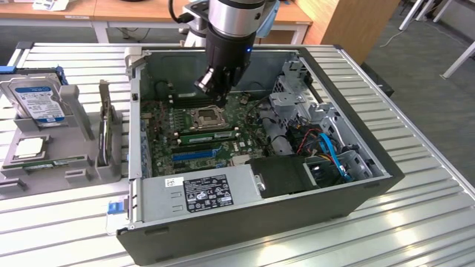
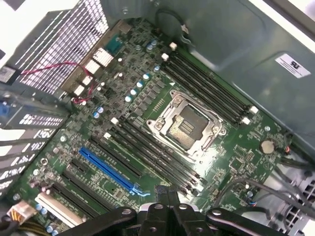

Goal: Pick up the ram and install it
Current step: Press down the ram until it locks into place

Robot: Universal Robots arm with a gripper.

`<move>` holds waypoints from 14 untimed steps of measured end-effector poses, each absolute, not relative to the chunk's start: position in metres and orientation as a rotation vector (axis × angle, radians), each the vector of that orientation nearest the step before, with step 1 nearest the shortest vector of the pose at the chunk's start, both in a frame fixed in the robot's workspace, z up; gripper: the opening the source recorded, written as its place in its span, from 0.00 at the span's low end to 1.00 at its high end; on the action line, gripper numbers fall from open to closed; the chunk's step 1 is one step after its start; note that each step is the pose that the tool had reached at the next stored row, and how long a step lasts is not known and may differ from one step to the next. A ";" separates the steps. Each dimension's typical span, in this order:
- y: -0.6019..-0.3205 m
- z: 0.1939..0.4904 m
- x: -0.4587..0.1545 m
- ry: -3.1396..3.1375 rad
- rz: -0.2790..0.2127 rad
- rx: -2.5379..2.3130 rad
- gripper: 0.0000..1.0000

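Note:
The ram [image 1: 46,164] is a long thin green stick lying flat on the grey fixture at the exterior view's left, outside the computer case [image 1: 371,183]. My gripper [image 1: 217,97] hangs inside the open case, above the motherboard's CPU socket [image 1: 206,118] and far from the ram. Its fingers are shut with nothing between them. In the wrist view the gripper [image 2: 166,196] hovers over the black memory slots [image 2: 152,155] beside the socket [image 2: 187,125]. One of these slots holds another green ram stick; those on the socket's other side [image 2: 211,88] look empty.
A hard drive [image 1: 37,103] and a green expansion card [image 1: 108,128] stand upright in the fixture, with a CPU chip [image 1: 30,147] lying beside them. In the case sit the power supply [image 1: 200,192], a metal drive cage [image 1: 297,100] and blue cables [image 1: 330,150].

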State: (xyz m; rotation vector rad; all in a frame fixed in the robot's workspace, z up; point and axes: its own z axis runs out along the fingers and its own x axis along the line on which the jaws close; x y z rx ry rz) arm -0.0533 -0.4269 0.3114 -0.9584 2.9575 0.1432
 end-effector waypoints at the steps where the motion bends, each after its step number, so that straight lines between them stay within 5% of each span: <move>1: -0.427 0.311 -0.053 2.963 0.144 -0.942 0.10; 14: -0.427 0.311 -0.054 3.032 0.147 -0.716 0.10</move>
